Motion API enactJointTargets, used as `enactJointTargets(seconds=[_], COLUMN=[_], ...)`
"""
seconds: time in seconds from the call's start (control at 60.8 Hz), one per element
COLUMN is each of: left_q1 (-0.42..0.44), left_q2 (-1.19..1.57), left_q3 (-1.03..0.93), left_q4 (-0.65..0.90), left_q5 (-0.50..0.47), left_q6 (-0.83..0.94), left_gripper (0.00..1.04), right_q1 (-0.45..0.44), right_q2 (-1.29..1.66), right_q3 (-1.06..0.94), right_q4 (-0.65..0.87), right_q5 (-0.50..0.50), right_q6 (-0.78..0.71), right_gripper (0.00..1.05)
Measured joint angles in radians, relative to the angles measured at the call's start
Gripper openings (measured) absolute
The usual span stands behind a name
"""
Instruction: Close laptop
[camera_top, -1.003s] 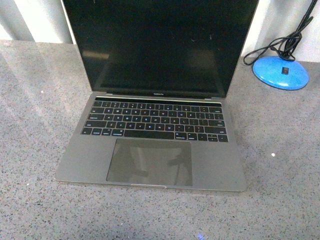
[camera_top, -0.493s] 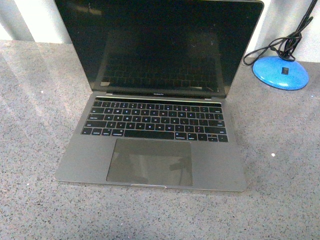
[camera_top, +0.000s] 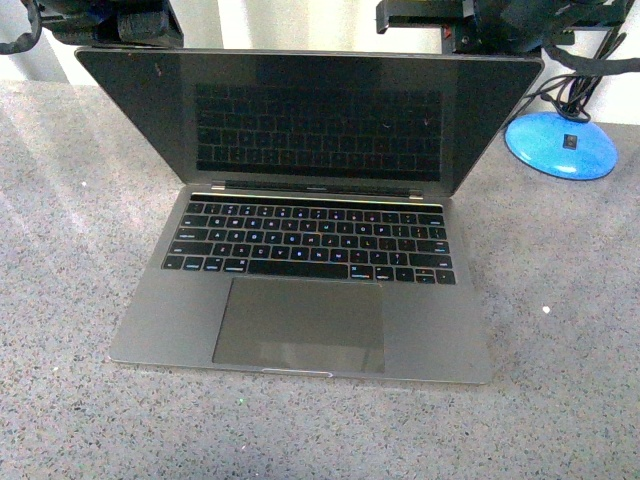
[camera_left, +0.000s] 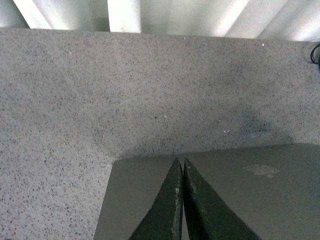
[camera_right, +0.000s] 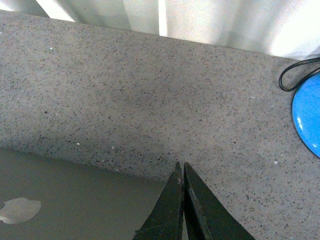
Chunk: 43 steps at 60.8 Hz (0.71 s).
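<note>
While the laptop (camera_top: 310, 240) sits in the middle of a grey speckled table (camera_top: 60, 250), we look first at what is around it. Behind the table there is a white wall (camera_top: 280, 20). On the right, near the corner of the screen but apart from it, lies a blue round base (camera_top: 560, 145) with a black cable (camera_top: 540, 100) looping on it.

Above the left corner of the lid hangs the left gripper (camera_left: 180, 162). Its two dark fingers are pressed together to a point, and they hold nothing. From its wrist camera the point lies at the far edge of the lid (camera_left: 225, 190); we cannot tell if it really touches the metal. Above the right corner hangs the right gripper (camera_right: 181, 167), also pressed together and holding nothing, with its point just by the lid edge.

The laptop is slim and grey. Its lid stands up at an angle, and the black keys (camera_top: 310, 240) mirror themselves in the dark glossy screen (camera_top: 310, 120). Below the keys we see the large trackpad (camera_top: 300, 325). On the back of the lid there is a pale apple logo (camera_left: 260, 170).
</note>
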<state>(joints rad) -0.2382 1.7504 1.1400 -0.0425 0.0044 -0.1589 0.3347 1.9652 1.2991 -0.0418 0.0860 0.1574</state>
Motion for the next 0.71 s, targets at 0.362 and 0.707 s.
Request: enactJointTargets(seconds=[0.362, 0.707], left_q1=[-0.006, -0.019], left_q2=[-0.043, -0.053], left_q3=[-0.061, -0.108], left_q4=[0.006, 0.009], left_q5=[0.018, 0.04], left_q6=[-0.031, -0.09], left_gripper=[0.04, 0.04], right_q1=[0.041, 0.048], right_q2=[-0.008, -0.024], right_q3=[-0.033, -0.095], right_q4=[-0.003, -0.031], right_q5=[0.016, 0.042], right_q6=[0.067, 0.155], right_gripper=[0.01, 0.01])
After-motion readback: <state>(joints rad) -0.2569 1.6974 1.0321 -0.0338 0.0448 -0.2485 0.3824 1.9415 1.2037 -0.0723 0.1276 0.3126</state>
